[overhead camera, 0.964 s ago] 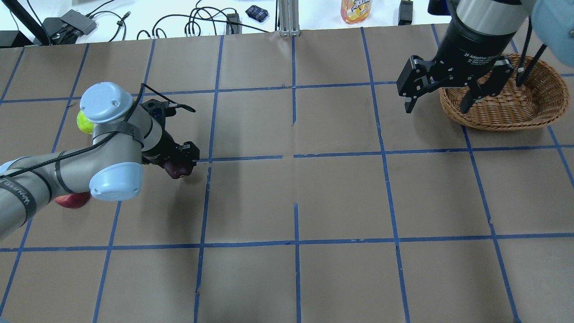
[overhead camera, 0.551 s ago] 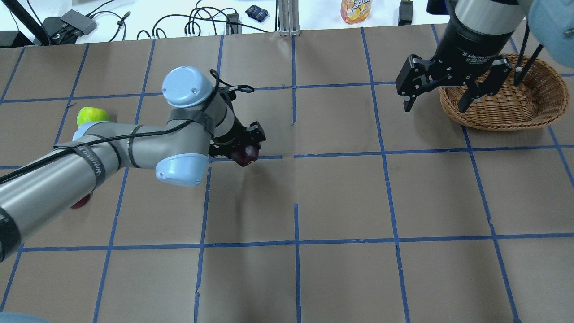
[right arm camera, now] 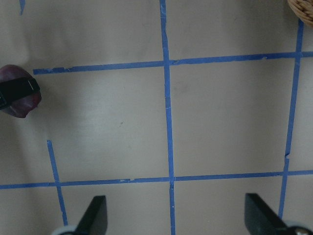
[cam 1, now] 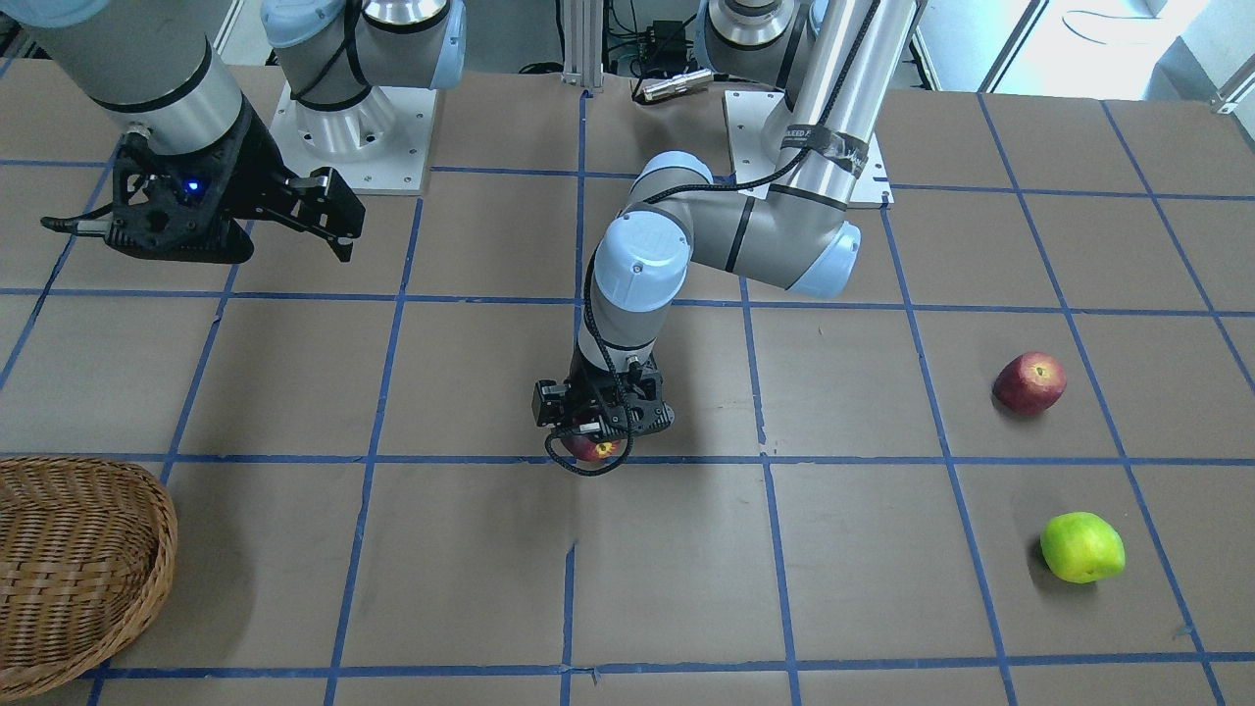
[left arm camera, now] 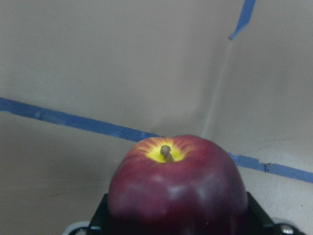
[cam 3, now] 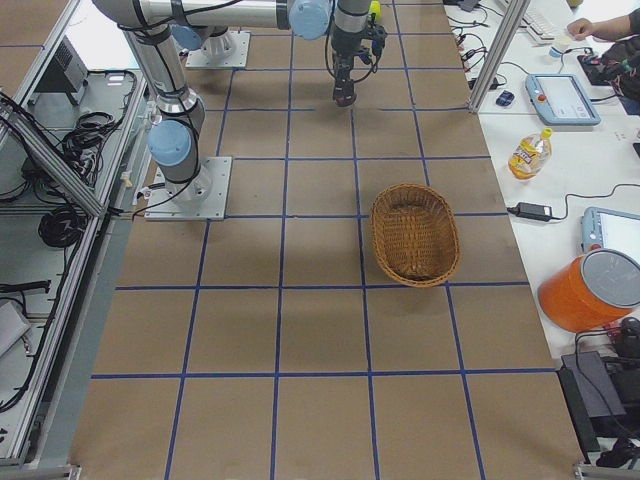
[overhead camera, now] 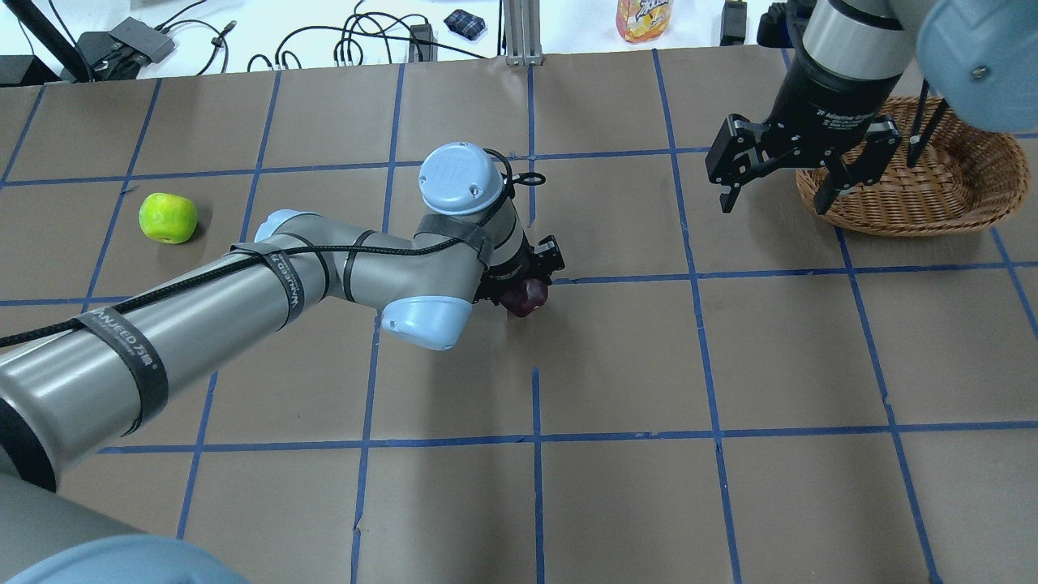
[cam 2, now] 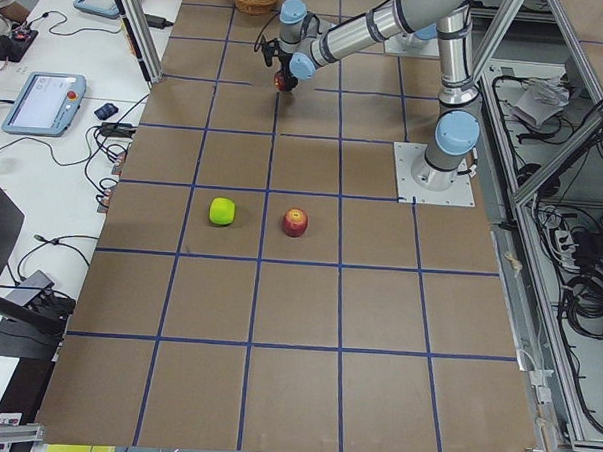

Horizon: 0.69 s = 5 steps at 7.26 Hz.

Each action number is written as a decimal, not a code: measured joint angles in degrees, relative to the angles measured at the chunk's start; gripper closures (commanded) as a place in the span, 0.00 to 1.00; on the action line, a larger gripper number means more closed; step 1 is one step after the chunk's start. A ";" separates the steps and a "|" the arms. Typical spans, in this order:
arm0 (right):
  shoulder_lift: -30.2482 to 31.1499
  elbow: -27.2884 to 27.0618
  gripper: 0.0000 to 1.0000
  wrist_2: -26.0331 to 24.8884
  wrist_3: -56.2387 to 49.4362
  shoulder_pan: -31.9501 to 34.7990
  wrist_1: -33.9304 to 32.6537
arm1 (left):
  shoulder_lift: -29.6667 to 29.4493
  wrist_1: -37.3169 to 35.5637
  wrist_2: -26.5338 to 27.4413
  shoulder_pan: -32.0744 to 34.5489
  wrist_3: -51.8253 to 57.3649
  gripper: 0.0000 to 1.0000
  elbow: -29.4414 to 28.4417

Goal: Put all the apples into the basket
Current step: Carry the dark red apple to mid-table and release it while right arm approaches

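Observation:
My left gripper (overhead camera: 529, 285) is shut on the dark purple-red apple (overhead camera: 525, 298) and holds it near the table's middle; the apple fills the lower middle of the left wrist view (left arm camera: 176, 181). The yellow-green apple (overhead camera: 168, 217) lies at the far left. The red apple with a yellowish patch (cam 1: 1029, 382) lies near it and is hidden under my left arm in the overhead view. My right gripper (overhead camera: 772, 204) is open and empty, hovering just left of the wicker basket (overhead camera: 932, 191), which holds nothing.
Cables, small devices and a drink bottle (overhead camera: 645, 18) lie on the white strip beyond the table's far edge. The arms' base plates (cam 1: 353, 118) are on the robot's side. Blue tape lines grid the brown table (overhead camera: 778, 365).
My left arm has swung right, carrying the dark apple from the table's left side to its middle. The green apple is now uncovered. My right gripper has shifted slightly left.

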State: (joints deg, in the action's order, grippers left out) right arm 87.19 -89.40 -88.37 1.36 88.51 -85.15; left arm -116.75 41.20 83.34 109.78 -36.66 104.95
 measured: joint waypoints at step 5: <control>-5.05 -2.11 0.00 0.73 -0.35 2.63 -7.23 | 7.93 13.80 0.72 -7.34 15.72 0.00 -5.25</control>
State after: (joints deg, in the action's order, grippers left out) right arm 82.14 -91.50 -87.63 1.01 91.13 -92.38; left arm -108.83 54.99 84.06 102.44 -20.94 99.70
